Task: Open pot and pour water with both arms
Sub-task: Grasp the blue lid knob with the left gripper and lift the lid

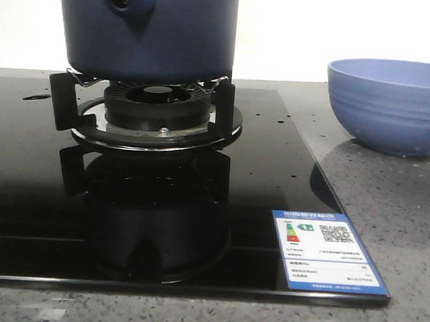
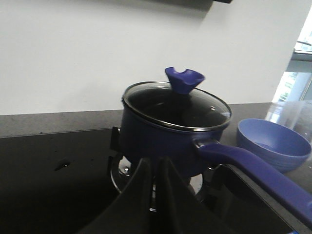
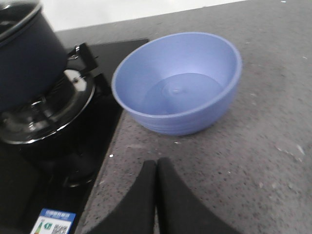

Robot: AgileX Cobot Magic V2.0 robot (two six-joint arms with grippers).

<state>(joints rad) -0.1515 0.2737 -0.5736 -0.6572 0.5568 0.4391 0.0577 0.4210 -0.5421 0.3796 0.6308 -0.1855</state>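
Grippers: left point(image 2: 155, 195), right point(image 3: 157, 195) both pinched closed, empty.
Pot point(image 2: 165, 136): lidded, on burner; bowl point(image 3: 178, 83) beside pot.
Risk: glass lid point(image 2: 176, 107) slipping off knob point(image 2: 184, 80).

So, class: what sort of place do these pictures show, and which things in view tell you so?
Most likely a kitchen worktop. A black glass gas hob with a burner carries a lidded navy saucepan, a light-blue bowl stands beside it on the speckled grey counter, and an energy-rating sticker marks the hob.

From the front I lose the pot's point(image 1: 161, 33) top at twelve o'clock (lid unseen); the label point(image 1: 328, 252) print is unreadable.
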